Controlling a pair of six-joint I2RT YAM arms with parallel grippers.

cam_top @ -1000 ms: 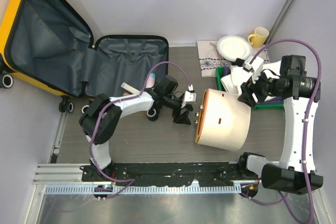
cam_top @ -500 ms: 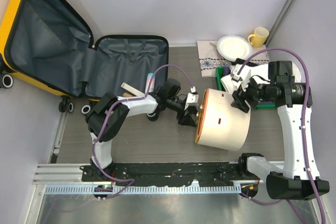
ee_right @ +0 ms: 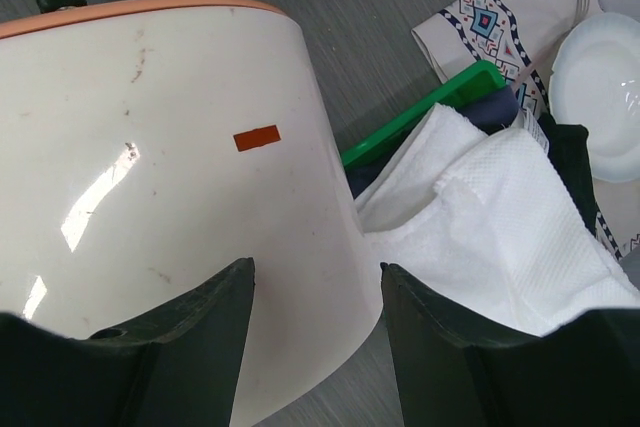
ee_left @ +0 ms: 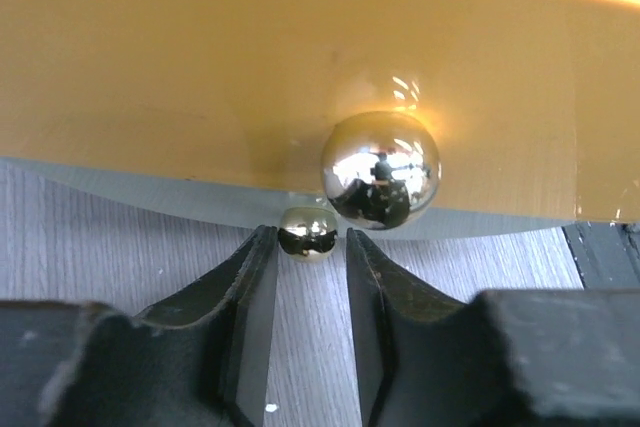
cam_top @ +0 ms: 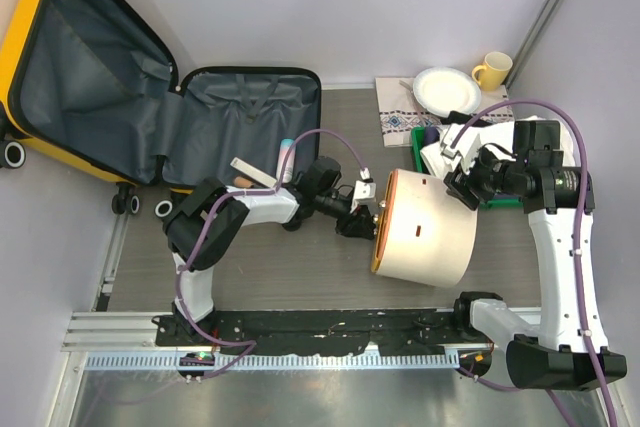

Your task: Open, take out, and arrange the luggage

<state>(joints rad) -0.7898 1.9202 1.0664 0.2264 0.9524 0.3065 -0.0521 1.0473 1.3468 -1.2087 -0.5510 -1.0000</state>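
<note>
The luggage (cam_top: 90,57) stands wide open at the far left corner of the bench (cam_top: 300,267), its lid leaning against the wall and the other half lying flat. A few small items lie at the near edge of the flat half. Both arms work away from it, at the cream cylinder (cam_top: 430,232) lying on its side in the middle of the bench.

In the last second the left claw (cam_top: 362,215) has moved up to the cylinder's orange end (cam_top: 378,222) and its jaws have narrowed. They now flank a small shiny knob (ee_left: 307,232) just below a larger one (ee_left: 380,169). I cannot tell if they already pinch it.

The right claw (cam_top: 462,187) still hangs over the green tray's edge by the cylinder's far rim and is spread wide, holding nothing.

I judge that the taking out is mostly done, and the cylinder is now being arranged or opened.
</note>
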